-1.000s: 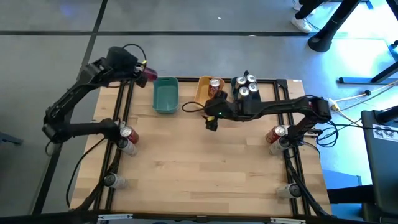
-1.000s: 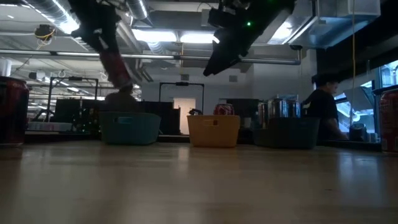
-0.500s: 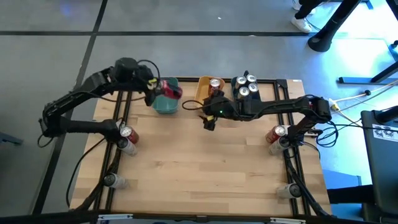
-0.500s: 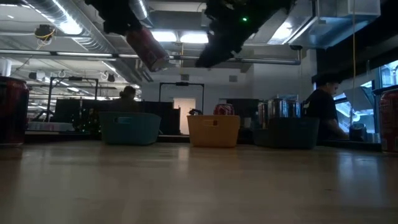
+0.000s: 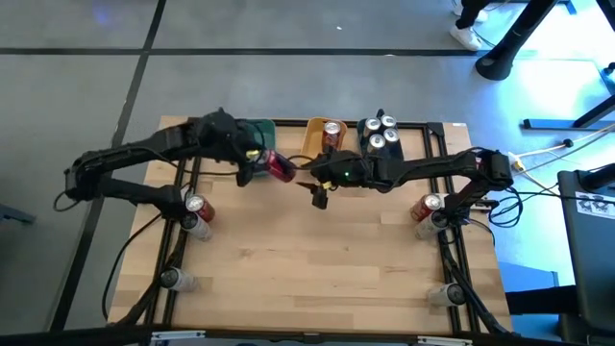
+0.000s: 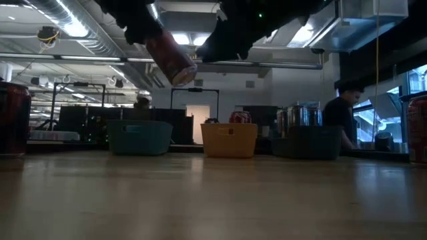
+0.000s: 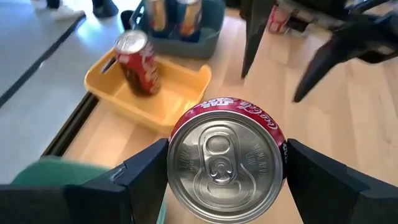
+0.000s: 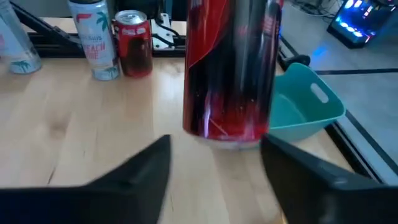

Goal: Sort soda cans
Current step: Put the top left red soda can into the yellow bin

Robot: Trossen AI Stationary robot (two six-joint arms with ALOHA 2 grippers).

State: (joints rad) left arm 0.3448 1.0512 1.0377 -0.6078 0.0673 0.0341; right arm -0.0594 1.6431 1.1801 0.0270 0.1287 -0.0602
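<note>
A red soda can [image 5: 282, 168] with a silver top [image 7: 224, 160] hangs in the air in my left gripper [image 5: 267, 165], just near the teal bin [image 5: 259, 130] and left of the yellow bin [image 5: 315, 139]. In the low view the can [image 6: 172, 58] slants high above the table. My right gripper [image 5: 320, 195] is open and hovers close to the can's right; its two fingers [image 8: 146, 168] stand apart below the can [image 8: 231, 68] without touching it. In the left wrist view, the right arm's fingers [image 7: 250, 37] show beyond the can. My left gripper pinches the red can between its two fingers [image 7: 144, 177], one on each side of the body just behind the silver top [image 7: 224, 160]. The fingers run along the can, coming from the table's left. The can is lifted clear and slants, its bottom [image 8: 230, 138] pointing away from the wrist.
The yellow bin holds one red can [image 5: 333, 130]; the grey bin [image 5: 384, 135] holds several cans. Loose cans stand at the table's left edge [image 5: 197, 211], right edge [image 5: 428, 207] and both near corners [image 5: 171, 279]. A person [image 6: 343, 120] is beyond the far edge.
My left arm has swung from beyond the table's far-left corner toward the right and near side, carrying the can over the teal bin to a spot beside my right gripper. The can has tipped further over. My right gripper has drifted slightly toward the near edge and the left.
</note>
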